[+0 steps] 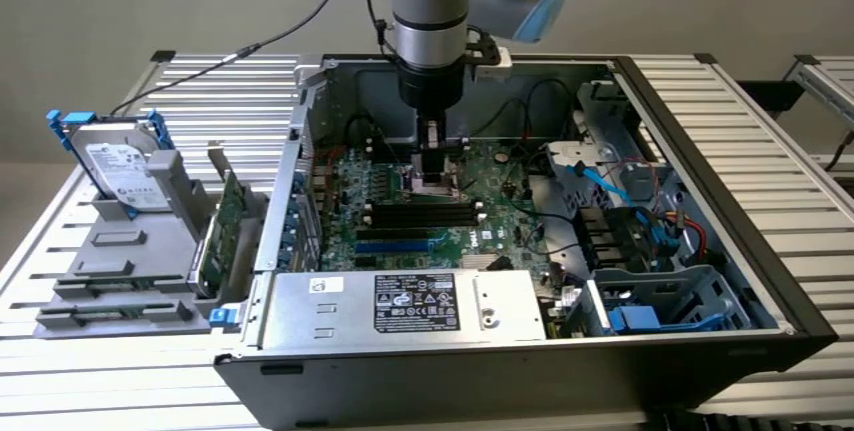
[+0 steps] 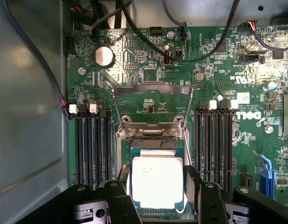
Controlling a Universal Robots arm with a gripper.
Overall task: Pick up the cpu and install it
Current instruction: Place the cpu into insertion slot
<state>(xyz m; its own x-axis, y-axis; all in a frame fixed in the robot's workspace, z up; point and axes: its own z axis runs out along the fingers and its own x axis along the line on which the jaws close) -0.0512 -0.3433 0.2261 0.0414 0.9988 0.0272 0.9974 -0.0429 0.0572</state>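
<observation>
The cpu [image 2: 156,183], a small square chip with a silver-grey metal top, sits low over the motherboard's socket, below the raised metal load plate [image 2: 152,105]. My gripper [image 2: 156,176] straddles it, and its black fingers [image 2: 193,181] press against two opposite edges of the chip. I cannot tell whether the chip rests fully in the socket or hovers just above it. In the exterior view my gripper [image 1: 434,179] points straight down into the open computer case, at the middle of the green motherboard [image 1: 497,213].
Black memory slots [image 2: 92,144] flank the socket on both sides, and black cables [image 2: 181,51] loop above it. The case's walls [image 1: 747,251] and the power supply [image 1: 400,306] ring the board. A hard drive [image 1: 120,166] and a green card [image 1: 214,241] stand in a grey holder outside the case at the exterior view's left.
</observation>
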